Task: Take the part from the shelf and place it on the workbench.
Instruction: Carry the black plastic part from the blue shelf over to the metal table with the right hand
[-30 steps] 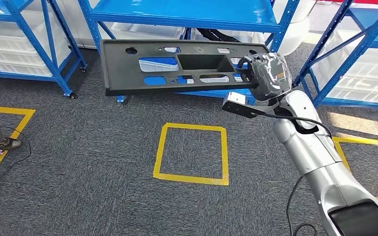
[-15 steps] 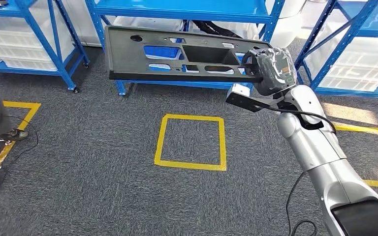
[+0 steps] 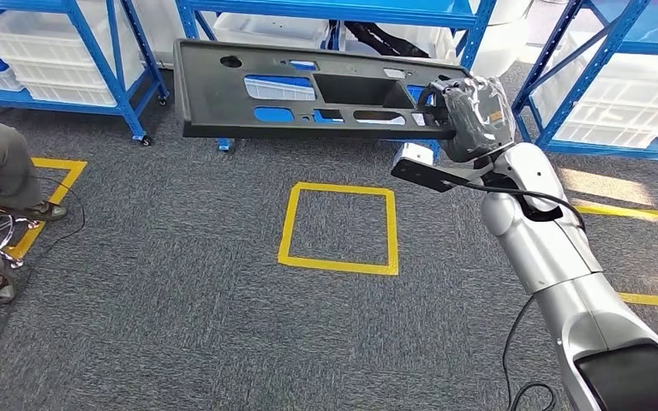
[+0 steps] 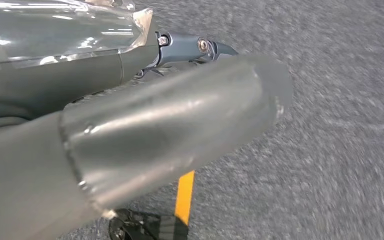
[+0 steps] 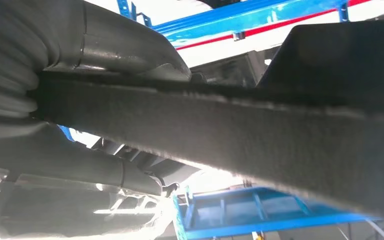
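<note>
The long dark grey plastic panel with cut-out openings point(image 3: 308, 94) hangs in the air across the upper middle of the head view, one long edge toward the camera, its flat face up. Its right end sits in the right hand point(image 3: 467, 116), whose dark fingers point(image 3: 433, 96) curl over the top face by the last opening while the plastic-wrapped back of the hand lies just right of the panel's end. In the right wrist view the panel's rough lower edge point(image 5: 240, 130) runs across the frame, pinched between the grey thumb point(image 5: 125, 52) on one side and the wrapped hand on the other.

The left hand point(image 4: 145, 130) hangs over grey carpet; whether its fingers are spread or curled I cannot tell.

There is one panel. Three blue metal shelving racks point(image 3: 326, 10) stand along the top of the head view, carrying white plastic bins point(image 3: 51, 43). One full yellow tape square point(image 3: 340, 229) marks the carpet at centre, below the panel. At the left edge, a seated person's legs point(image 3: 4, 163).
</note>
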You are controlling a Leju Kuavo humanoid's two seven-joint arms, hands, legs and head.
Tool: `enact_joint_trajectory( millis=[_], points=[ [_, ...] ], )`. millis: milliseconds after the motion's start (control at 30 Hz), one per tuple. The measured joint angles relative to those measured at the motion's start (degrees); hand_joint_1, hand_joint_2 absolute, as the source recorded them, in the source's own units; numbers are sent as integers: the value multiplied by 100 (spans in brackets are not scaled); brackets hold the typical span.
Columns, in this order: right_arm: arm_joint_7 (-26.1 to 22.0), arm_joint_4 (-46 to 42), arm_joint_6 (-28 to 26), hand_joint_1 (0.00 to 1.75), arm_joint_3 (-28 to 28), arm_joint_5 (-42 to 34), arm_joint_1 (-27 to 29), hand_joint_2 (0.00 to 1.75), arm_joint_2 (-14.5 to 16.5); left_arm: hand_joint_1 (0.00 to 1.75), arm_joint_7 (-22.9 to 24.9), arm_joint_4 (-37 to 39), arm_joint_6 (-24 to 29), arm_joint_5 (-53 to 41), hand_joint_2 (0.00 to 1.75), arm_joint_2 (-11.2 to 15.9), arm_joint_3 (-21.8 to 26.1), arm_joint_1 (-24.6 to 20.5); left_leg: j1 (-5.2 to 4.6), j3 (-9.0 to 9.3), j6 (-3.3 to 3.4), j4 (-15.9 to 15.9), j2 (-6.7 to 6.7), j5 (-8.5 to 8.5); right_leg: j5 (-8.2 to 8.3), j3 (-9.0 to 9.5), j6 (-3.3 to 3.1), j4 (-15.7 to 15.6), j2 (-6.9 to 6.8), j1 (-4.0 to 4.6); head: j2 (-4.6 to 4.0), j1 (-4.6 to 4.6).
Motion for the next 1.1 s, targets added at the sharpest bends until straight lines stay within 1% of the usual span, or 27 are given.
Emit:
enact_joint_trajectory(
  millis=[67, 100, 133, 167, 200, 233, 267, 300, 333, 367, 400, 433, 500, 533, 567, 600, 633, 667, 700, 733, 800, 867, 900, 967, 1000, 1033, 1100],
  points=[
    [-2, 13, 1, 169, 1, -8, 10, 175, -9, 0, 0, 1, 0, 3, 0, 4, 6, 5, 0, -141, 96, -19, 24, 139, -420, -206, -58, 464, 8, -26, 0, 13],
    [-4, 17, 1, 169, 3, -2, 10, 175, -14, 0, 0, 1, 0, 3, 0, 8, 8, 6, -4, -219, 116, -18, 19, 205, -678, -332, -79, 847, 13, -22, 0, 23],
    [-7, 19, -1, 169, 9, 18, 11, 175, -17, 0, 0, 1, 0, 3, 0, 9, 10, 7, -10, -300, 119, -15, 12, 274, -860, -425, -72, 1240, 20, -22, 0, 28],
    [-9, 19, -5, 169, 18, 49, 15, 175, -19, 0, 0, 2, 1, 3, 0, 9, 13, 9, -15, -381, 114, -10, 2, 341, -927, -462, -39, 1536, 27, -20, 0, 28],
    [-10, 20, -10, 169, 27, 88, 23, 175, -19, 0, 1, 2, 1, 3, 0, 10, 19, 12, -20, -461, 105, -5, -12, 406, -894, -418, 12, 1689, 33, -17, 0, 32],
    [-10, 20, -18, 169, 37, 128, 32, 175, -20, 0, 3, 2, 2, 3, 0, 10, 28, 15, -21, -539, 91, 0, -29, 467, -783, -240, 64, 1582, 44, -19, 0, 32],
    [-10, 20, -26, 169, 46, 159, 40, 175, -21, 0, 5, 3, 3, 3, 0, 10, 38, 17, -21, -601, 73, 4, -53, 520, -679, 25, 99, 1290, 70, -22, 0, 34],
    [-11, 16, -33, 169, 53, 180, 42, 175, -21, 0, 7, 2, 4, 3, 0, 9, 46, 17, -24, -656, 48, 8, -80, 567, -661, 358, 99, 872, 132, -23, 0, 34],
    [-11, 9, -44, 169, 58, 190, 41, 175, -23, 0, 8, 2, 5, 1, 0, 9, 52, 15, -29, -697, 15, 11, -109, 615, -708, 657, 70, 447, 199, -11, 0, 28],
    [-11, 1, -56, 169, 60, 194, 38, 175, -27, 0, 9, 1, 6, -1, 0, 9, 54, 11, -35, -724, -20, 11, -140, 661, -783, 843, 29, 156, 247, 7, 0, 28],
    [-9, -7, -67, 169, 61, 197, 36, 175, -31, 0, 10, 1, 7, -3, 0, 10, 55, 11, -40, -745, -56, 5, -172, 706, -854, 942, -12, -16, 270, 29, 0, 23],
    [-5, -11, -75, 169, 63, 202, 40, 175, -34, 0, 11, 1, 8, -7, 0, 11, 55, 15, -42, -753, -89, -3, -205, 749, -867, 950, -41, -68, 249, 53, 0, 22],
    [3, -12, -80, 169, 73, 219, 50, 175, -33, 0, 17, 2, 9, -10, 0, 19, 57, 36, -25, -799, -142, 36, -223, 734, -817, 941, -124, -83, 167, -3, 0, 18],
    [5, -12, -80, 169, 77, 226, 53, 175, -31, 0, 20, 3, 9, -12, 0, 23, 57, 44, -17, -860, -169, 166, -188, 618, -783, 934, -189, -92, 121, -28, 0, 11],
    [5, -13, -81, 169, 79, 231, 55, 175, -29, 0, 23, 3, 8, -15, 0, 28, 58, 48, -5, -968, -196, 420, -140, 427, -751, 918, -251, -102, 71, -53, 0, 7],
    [5, -13, -81, 169, 80, 232, 56, 175, -30, 0, 26, 3, 6, -18, 0, 29, 58, 50, -2, -1098, -225, 761, -90, 201, -729, 894, -297, -102, 27, -32, 0, 4],
    [5, -13, -81, 169, 80, 232, 61, 175, -31, 0, 28, 4, 4, -20, 0, 29, 58, 50, 7, -1235, -253, 1140, -63, 1, -712, 869, -330, -99, -22, -23, 0, 2],
    [5, -13, -81, 169, 81, 232, 73, 175, -31, 0, 29, 4, 2, -23, 0, 29, 58, 51, 17, -1321, -280, 1426, -48, -107, -701, 847, -340, -98, -72, -16, 0, 3],
    [5, -13, -79, 169, 83, 234, 86, 175, -32, 0, 31, 4, 1, -22, 0, 30, 58, 53, 31, -1318, -303, 1533, -29, -112, -690, 831, -343, -96, -121, -15, 0, 2],
    [5, -13, -77, 169, 85, 238, 99, 175, -32, 0, 34, 5, 1, -22, 0, 31, 59, 53, 50, -1209, -324, 1441, 1, -33, -684, 822, -340, -92, -170, -18, 0, 1],
    [5, -15, -69, 169, 88, 246, 103, 175, -31, 0, 43, 5, 6, -21, 0, 34, 61, 50, 84, -741, -348, 770, 166, 207, -685, 812, -324, -76, -262, -15, 0, -2],
    [5, -20, -55, 169, 84, 250, 74, 175, -34, 0, 53, 5, 14, -21, 0, 35, 64, 42, 60, -410, -304, 238, 324, 326, -691, 792, -270, -53, -341, 23, 0, 2],
    [5, -22, -44, 169, 83, 251, 56, 175, -33, 0, 57, 4, 21, -21, 0, 35, 66, 37, 35, -378, -261, 146, 346, 319, -691, 784, -232, -46, -377, 55, 0, 9],
    [5, -24, -23, 169, 87, 260, 33, 175, -24, 0, 63, 4, 38, -21, 0, 36, 72, 37, 7, -416, -155, 94, 257, 344, -688, 773, -155, -46, -448, 91, 0, 30],
    [5, -25, -18, 169, 90, 266, 28, 175, -19, 0, 64, 4, 43, -21, 0, 32, 75, 38, 2, -421, -103, 58, 205, 363, -715, 748, -120, -17, -418, 85, 0, 32],
    [5, -26, -16, 169, 92, 272, 27, 175, -18, 0, 65, 4, 46, -21, 0, 30, 77, 37, 4, -427, -50, 25, 156, 396, -789, 682, -105, 102, -335, 69, 0, 35],
    [7, -24, -17, 169, 93, 280, 34, 175, -39, 0, 66, 3, 46, -24, 0, 25, 80, 32, 8, -449, 29, -13, 52, 446, -1077, 394, -119, 701, -103, 32, 0, 43]
  ],
)
